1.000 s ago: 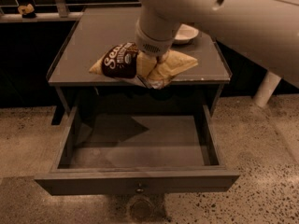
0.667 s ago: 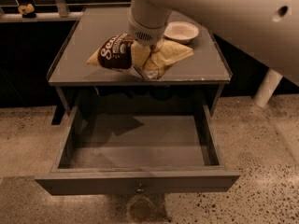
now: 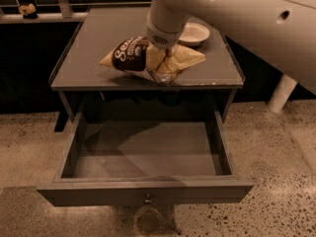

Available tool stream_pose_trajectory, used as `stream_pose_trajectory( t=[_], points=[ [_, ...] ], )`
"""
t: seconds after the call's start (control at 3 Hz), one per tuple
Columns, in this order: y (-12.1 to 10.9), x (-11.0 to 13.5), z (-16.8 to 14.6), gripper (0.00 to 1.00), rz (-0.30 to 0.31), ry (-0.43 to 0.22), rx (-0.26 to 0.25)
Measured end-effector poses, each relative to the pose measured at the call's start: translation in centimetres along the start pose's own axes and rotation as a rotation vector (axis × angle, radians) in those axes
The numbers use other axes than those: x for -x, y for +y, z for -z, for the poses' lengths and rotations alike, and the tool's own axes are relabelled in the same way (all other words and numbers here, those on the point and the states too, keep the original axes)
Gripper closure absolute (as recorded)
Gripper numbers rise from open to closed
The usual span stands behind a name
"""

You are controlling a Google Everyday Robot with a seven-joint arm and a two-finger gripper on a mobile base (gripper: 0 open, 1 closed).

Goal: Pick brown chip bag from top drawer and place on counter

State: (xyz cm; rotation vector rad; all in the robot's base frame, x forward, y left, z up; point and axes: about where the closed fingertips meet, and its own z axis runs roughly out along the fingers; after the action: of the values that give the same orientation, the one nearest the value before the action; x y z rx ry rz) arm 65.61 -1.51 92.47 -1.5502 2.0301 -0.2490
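Observation:
My gripper (image 3: pixel 161 67) is shut on the brown chip bag (image 3: pixel 129 53) and reaches down from the large white arm at the top. The bag has a dark brown panel with white script and pale tan ends. It is tilted and sits low over the front middle of the grey counter (image 3: pixel 94 43); I cannot tell whether it touches the surface. The top drawer (image 3: pixel 148 152) stands pulled open below the counter, and its inside shows nothing in it. Its flat front carries a small round knob (image 3: pixel 147 200).
A small white bowl (image 3: pixel 193 32) sits on the counter at the back right, just behind the bag. The white arm (image 3: pixel 247 14) crosses the upper right. Speckled terrazzo floor (image 3: pixel 281 181) surrounds the cabinet. A small object (image 3: pixel 27 9) lies on a ledge at the far left.
The arm has carried the bag a little farther back over the counter, away from its front edge. The drawer has not moved.

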Motion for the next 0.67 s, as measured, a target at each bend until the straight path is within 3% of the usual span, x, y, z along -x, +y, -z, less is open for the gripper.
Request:
stream_pose_trajectory(
  t=[0.67],
  points=[
    [-2.6, -6.6, -2.8, 1.0, -0.087, -0.048, -0.03]
  ],
)
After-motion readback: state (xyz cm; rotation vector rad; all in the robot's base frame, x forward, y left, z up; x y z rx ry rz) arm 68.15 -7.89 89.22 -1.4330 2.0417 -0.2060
